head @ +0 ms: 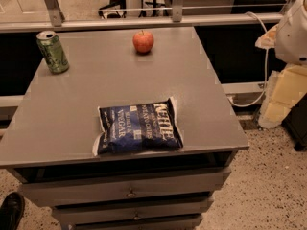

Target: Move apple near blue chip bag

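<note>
The apple (143, 41), small, round, red-orange, with a short dark stem, sat at the far edge of the smooth grey table (62, 123); I could see the end effector, open and empty, below a rounded white arm shell (293, 32) far right, well apart; the crinkly blue chip bag (138, 127) lay flat near the front.

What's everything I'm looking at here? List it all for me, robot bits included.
apple: one, red-orange, far middle of the table top
blue chip bag: one, navy with white lettering, lying flat near the front edge
soda can: one, green, upright at the far left corner
table: one, grey, with drawers below
shoe: one, black, on the floor, bottom left
cable: one, white, right of the table
robot arm: one white rounded part, right edge
gripper: one, pale, open, at the right edge
</note>
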Robot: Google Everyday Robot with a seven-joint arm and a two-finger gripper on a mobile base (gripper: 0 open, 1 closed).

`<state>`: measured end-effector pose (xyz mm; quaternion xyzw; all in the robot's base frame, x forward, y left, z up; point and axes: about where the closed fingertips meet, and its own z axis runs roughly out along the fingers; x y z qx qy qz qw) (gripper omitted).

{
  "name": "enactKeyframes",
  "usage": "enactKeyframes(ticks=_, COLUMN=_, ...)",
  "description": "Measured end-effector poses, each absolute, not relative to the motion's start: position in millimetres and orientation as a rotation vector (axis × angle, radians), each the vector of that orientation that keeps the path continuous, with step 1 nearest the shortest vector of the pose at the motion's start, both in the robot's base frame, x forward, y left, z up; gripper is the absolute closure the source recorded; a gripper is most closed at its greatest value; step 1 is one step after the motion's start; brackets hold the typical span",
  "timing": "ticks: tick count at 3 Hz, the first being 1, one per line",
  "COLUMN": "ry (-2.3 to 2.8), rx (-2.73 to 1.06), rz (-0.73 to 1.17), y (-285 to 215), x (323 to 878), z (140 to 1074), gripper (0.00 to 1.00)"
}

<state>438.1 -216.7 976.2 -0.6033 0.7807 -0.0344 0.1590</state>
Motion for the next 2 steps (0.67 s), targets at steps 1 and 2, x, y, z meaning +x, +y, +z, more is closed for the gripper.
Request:
enactKeyframes(ticks=1, ry=2.232, rx=-1.725, rz=-0.099, y=-216.6, x=438.1, z=976.2, gripper=0.0)
enactKeyframes(ticks=2, ry=2.191, rx=-1.673, rz=-0.069, y=-212.1, x=462.9, z=974.5, gripper=0.0)
